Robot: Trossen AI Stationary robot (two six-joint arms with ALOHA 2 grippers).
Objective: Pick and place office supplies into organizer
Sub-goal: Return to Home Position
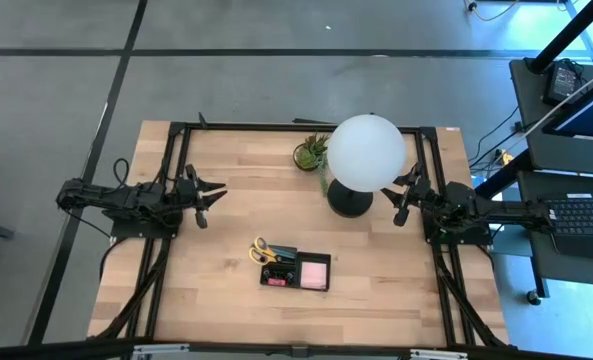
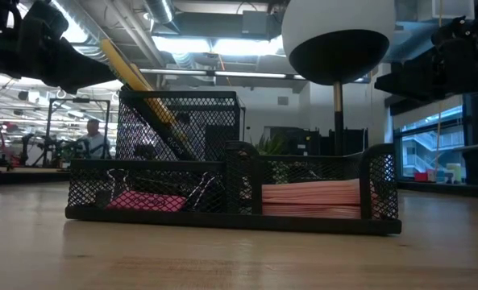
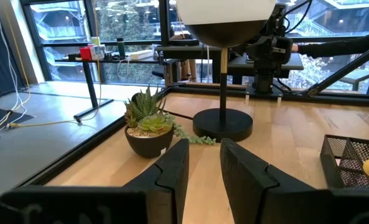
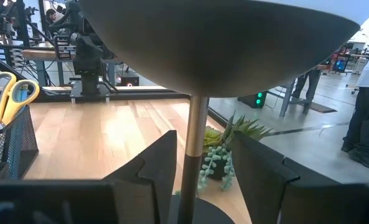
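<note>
The black mesh organizer [image 1: 294, 272] stands at the table's near middle. Yellow-handled scissors [image 1: 260, 250] stand in its tall cup [image 2: 178, 121], handles up. A pink sticky-note pad [image 2: 311, 197] lies in its right compartment, and small pink and black items [image 2: 146, 201] lie in the left one. My left gripper [image 1: 212, 204] hovers open at the table's left side, pointing level toward the middle, empty. My right gripper [image 1: 404, 198] hovers open at the right side. It points level at the lamp's stem [image 4: 193, 155] and stays apart from it.
A white globe lamp [image 1: 366, 152] on a round black base [image 1: 349, 203] stands just in front of my right gripper. A small potted plant [image 1: 312, 152] sits at the far middle. Bare wood lies between my left gripper and the organizer. A person [image 4: 364, 112] stands beyond the table.
</note>
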